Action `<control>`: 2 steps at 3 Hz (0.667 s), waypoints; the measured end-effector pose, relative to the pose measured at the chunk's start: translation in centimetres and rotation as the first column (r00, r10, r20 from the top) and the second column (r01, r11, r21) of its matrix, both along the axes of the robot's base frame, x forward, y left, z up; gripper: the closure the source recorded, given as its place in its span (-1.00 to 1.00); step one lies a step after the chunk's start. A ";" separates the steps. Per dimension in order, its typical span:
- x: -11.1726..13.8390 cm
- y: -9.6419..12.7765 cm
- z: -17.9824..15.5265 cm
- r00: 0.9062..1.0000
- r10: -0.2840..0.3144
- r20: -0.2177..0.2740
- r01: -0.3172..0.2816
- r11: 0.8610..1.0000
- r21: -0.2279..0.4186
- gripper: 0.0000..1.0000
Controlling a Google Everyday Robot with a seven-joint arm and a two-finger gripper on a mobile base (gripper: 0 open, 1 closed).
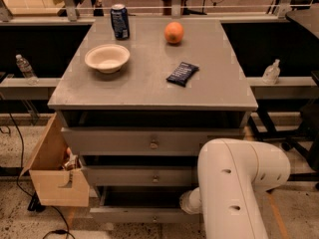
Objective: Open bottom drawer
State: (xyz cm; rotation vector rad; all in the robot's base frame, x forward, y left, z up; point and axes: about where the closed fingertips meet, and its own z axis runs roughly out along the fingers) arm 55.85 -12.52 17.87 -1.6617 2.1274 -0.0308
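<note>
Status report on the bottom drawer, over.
Gripper hidden behind arm, low at bottom drawer. Drawer partly out. Cardboard box beside cabinet.

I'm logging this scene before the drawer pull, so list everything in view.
soda can: 1, blue, cabinet top, back left
orange: 1, orange, cabinet top, back centre
bowl: 1, cream, cabinet top, left
snack packet: 1, dark, cabinet top, right of centre
cabinet: 1, grey, centre
top drawer: 1, grey, uppermost
middle drawer: 1, grey, below it
bottom drawer: 1, grey, lowest
cardboard box: 1, brown, floor, left of cabinet
left bottle: 1, clear, left ledge
right bottle: 1, clear, right ledge
arm: 1, white, lower right
gripper: hidden behind the arm, near the bottom drawer
</note>
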 end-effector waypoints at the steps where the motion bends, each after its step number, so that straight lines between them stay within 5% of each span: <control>1: 0.3 0.0 0.3 1.000 0.000 0.000 0.000 1.000 0.000 1.00; 2: 0.3 0.0 0.3 1.000 0.000 0.000 0.000 1.000 0.000 1.00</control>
